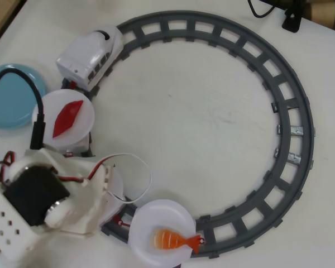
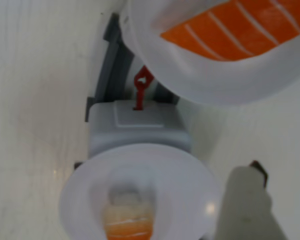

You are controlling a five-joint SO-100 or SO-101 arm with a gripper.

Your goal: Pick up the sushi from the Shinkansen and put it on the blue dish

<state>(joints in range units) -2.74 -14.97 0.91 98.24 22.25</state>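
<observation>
The shrimp sushi (image 1: 173, 240) lies on a round white plate (image 1: 156, 220) on the last car, at the bottom of the overhead view. In the wrist view the sushi (image 2: 129, 226) shows at the bottom edge, blurred, on its plate (image 2: 85, 192). The white Shinkansen engine (image 1: 92, 56) stands on the track at the upper left. The blue dish (image 1: 8, 103) lies at the left edge, crossed by a black cable. My gripper (image 1: 113, 192) hangs over the middle car, left of the sushi plate. One pale finger (image 2: 247, 205) shows in the wrist view; the other is out of view.
A grey ring of track (image 1: 293, 111) fills the table. The first car's plate (image 1: 81, 125) holds a red diamond piece (image 1: 67, 117). An orange white-striped salmon piece (image 2: 240, 27) lies on the middle plate (image 2: 210, 80). A red hook (image 2: 140, 87) joins the cars.
</observation>
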